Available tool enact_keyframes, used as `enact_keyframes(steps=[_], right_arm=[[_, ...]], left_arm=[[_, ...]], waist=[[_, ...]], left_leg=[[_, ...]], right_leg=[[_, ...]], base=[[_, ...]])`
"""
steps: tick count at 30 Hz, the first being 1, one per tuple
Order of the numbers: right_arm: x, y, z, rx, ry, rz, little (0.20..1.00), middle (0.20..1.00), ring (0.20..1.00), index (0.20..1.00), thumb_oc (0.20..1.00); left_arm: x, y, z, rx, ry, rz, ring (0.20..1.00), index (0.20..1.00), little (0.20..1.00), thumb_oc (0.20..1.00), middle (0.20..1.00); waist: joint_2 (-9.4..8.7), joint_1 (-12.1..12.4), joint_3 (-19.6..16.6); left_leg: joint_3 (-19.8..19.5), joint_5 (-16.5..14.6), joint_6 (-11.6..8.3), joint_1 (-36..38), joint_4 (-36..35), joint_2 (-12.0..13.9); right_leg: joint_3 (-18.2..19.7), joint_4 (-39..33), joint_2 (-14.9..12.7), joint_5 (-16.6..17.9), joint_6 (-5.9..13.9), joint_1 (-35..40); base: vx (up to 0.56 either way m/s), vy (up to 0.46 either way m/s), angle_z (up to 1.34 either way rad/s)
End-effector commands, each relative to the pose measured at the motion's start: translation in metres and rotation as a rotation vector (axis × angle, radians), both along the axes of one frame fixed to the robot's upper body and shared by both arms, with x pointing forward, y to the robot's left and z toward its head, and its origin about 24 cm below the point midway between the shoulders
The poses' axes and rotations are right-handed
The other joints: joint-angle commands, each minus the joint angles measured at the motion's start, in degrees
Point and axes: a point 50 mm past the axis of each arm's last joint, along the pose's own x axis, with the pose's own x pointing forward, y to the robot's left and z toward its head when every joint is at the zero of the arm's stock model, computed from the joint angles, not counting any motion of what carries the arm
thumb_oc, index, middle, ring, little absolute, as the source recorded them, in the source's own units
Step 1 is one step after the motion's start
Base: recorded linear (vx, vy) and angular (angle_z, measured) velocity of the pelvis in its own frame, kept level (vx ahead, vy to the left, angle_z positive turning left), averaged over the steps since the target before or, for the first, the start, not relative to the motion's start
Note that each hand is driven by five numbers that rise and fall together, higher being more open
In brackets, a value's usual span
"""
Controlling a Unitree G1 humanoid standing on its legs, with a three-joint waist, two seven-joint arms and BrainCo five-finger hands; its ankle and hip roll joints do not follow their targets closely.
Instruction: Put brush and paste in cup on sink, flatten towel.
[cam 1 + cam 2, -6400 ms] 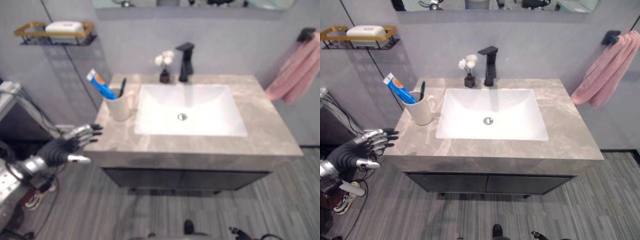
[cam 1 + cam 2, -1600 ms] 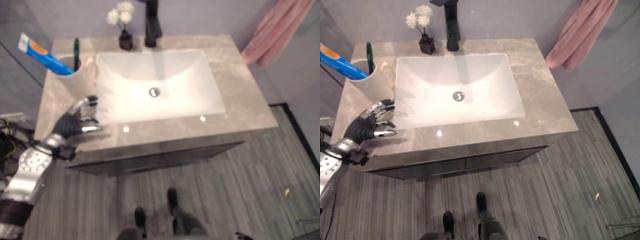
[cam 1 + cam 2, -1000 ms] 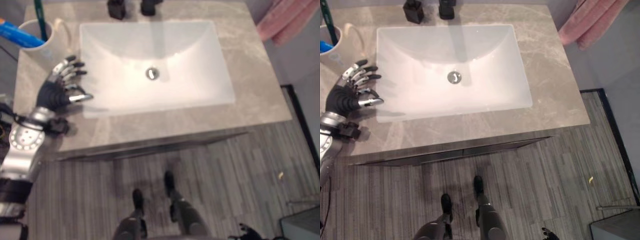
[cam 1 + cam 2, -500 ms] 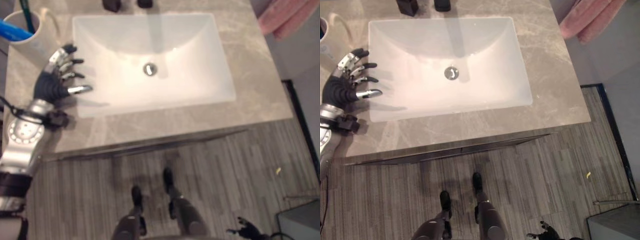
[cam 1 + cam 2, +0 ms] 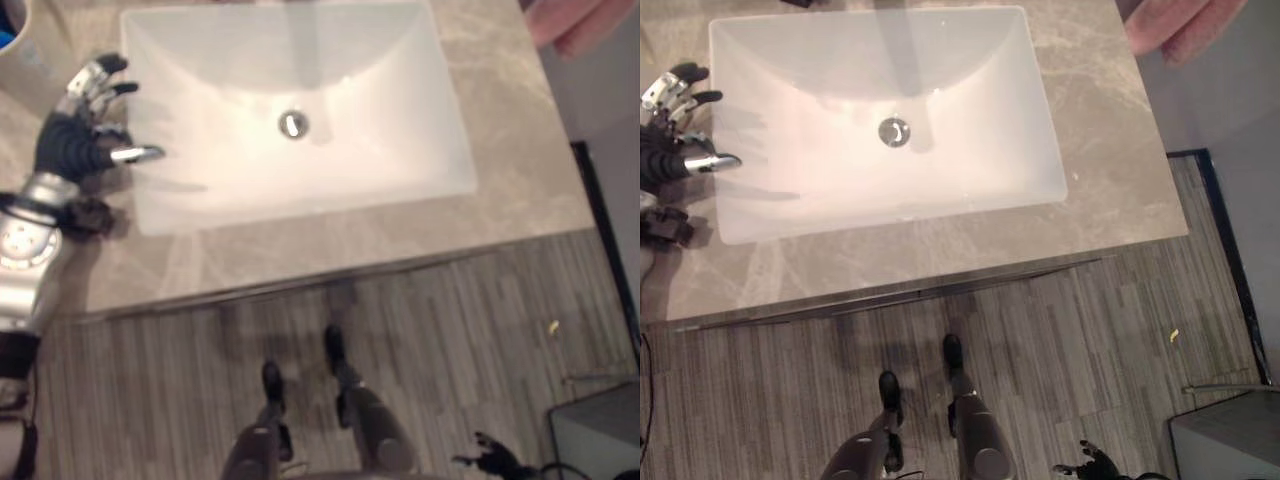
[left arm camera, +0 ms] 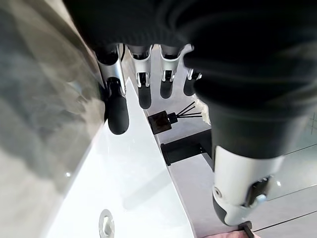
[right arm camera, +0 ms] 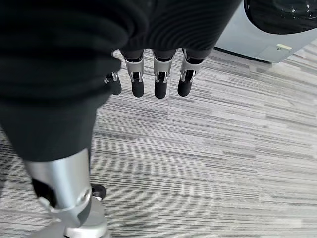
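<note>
left hand (image 5: 75,140): fingers spread, holding nothing, over the counter's (image 5: 500,190) left edge by the white sink (image 5: 300,190) | right hand (image 7: 148,74): fingers straight, holding nothing, above the floor (image 7: 223,148) | pink towel (image 5: 1175,25): past the counter's far right corner

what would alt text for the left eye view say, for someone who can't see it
Seen from above, the robot's left hand hovers with relaxed, open fingers over the grey stone countertop at the left rim of a white rectangular sink with a round metal drain. A cup edge shows at the top left corner, a pink towel at the top right.
</note>
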Motion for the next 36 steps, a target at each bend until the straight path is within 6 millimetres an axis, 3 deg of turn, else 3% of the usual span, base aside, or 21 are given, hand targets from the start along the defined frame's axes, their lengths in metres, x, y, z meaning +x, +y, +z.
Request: enact_keyframes(steps=[1, 7, 13, 15, 18, 24, 29, 36], right_arm=[[-0.020, -0.027, 0.006, -0.069, 0.067, -0.044, 1.000, 1.000, 1.000, 1.000, 1.000], [-0.019, -0.028, 0.006, -0.071, 0.072, -0.049, 1.000, 1.000, 1.000, 1.000, 1.000], [-0.031, -0.030, 0.003, -0.082, 0.131, -0.042, 1.000, 1.000, 1.000, 1.000, 1.000], [-0.033, -0.033, 0.004, -0.089, 0.140, -0.037, 1.000, 1.000, 1.000, 1.000, 1.000], [-0.032, -0.034, 0.005, -0.089, 0.140, -0.037, 1.000, 1.000, 1.000, 1.000, 1.000], [-0.036, -0.037, 0.005, -0.098, 0.160, -0.046, 1.000, 1.000, 1.000, 1.000, 1.000], [-0.039, -0.037, 0.004, -0.103, 0.179, -0.045, 1.000, 1.000, 1.000, 1.000, 1.000], [-0.037, -0.036, 0.003, -0.099, 0.174, -0.046, 1.000, 1.000, 1.000, 1.000, 1.000]], left_arm=[[-0.001, 0.009, 0.013, -0.003, -0.037, 0.027, 1.000, 1.000, 1.000, 1.000, 1.000], [-0.003, -0.010, 0.006, 0.024, 0.001, -0.082, 1.000, 1.000, 1.000, 1.000, 1.000], [-0.009, -0.022, -0.014, 0.046, 0.088, -0.179, 1.000, 1.000, 1.000, 1.000, 1.000], [-0.014, -0.024, -0.032, 0.047, 0.168, -0.222, 1.000, 1.000, 1.000, 1.000, 1.000], [-0.016, -0.022, -0.039, 0.062, 0.210, -0.221, 1.000, 1.000, 1.000, 1.000, 1.000], [-0.025, 0.003, -0.048, 0.060, 0.258, -0.121, 1.000, 1.000, 1.000, 1.000, 1.000], [-0.027, 0.025, -0.040, 0.037, 0.228, -0.011, 1.000, 1.000, 1.000, 1.000, 1.000], [-0.020, 0.026, -0.024, 0.051, 0.169, 0.014, 1.000, 1.000, 1.000, 1.000, 1.000]], waist=[[2.31, 0.1, -1.7], [2.53, 0.5, -1.7], [3.04, 0.8, -2.8], [3.31, 1.1, -3.7], [3.49, 1.2, -4.0], [3.75, 2.1, -4.7], [3.62, 2.3, -4.5], [3.28, 1.9, -3.8]], left_leg=[[-3.7, -1.1, 0.85, -3.6, 0.7, 0.8], [-3.9, -1.3, 0.73, -3.0, 0.7, 0.9], [-4.2, -1.9, 0.73, -0.6, 0.7, 1.0], [-4.6, -2.3, 0.69, 0.8, 0.7, 1.0], [-4.9, -2.5, 0.76, 1.4, 0.7, 1.0], [-5.5, -2.3, 1.13, 1.9, 0.7, 0.6], [-5.8, -2.0, 1.46, 0.9, 0.7, 0.1], [-6.4, -1.6, 1.73, -0.6, 0.7, -0.4]], right_leg=[[-3.3, -0.1, -3.6, -5.5, 3.69, 4.6], [-3.3, -0.1, -3.6, -5.8, 3.58, 5.3], [-3.8, -0.1, -3.7, -6.9, 3.16, 7.9], [-4.2, -0.1, -3.8, -7.4, 2.95, 9.7], [-4.5, -0.1, -3.8, -7.6, 2.90, 10.4], [-5.3, -0.1, -4.1, -7.7, 2.99, 11.1], [-5.6, -0.1, -4.5, -7.1, 3.36, 10.4], [-5.9, -0.1, -4.9, -6.4, 3.67, 9.4]], base=[[0.00, 0.000, 0.00], [0.00, 0.000, 0.00], [0.00, -0.013, 0.04], [-0.05, -0.029, 0.13], [-0.03, -0.002, 0.07], [-0.03, 0.034, 0.12], [-0.03, 0.071, 0.04], [-0.01, 0.058, 0.07]])
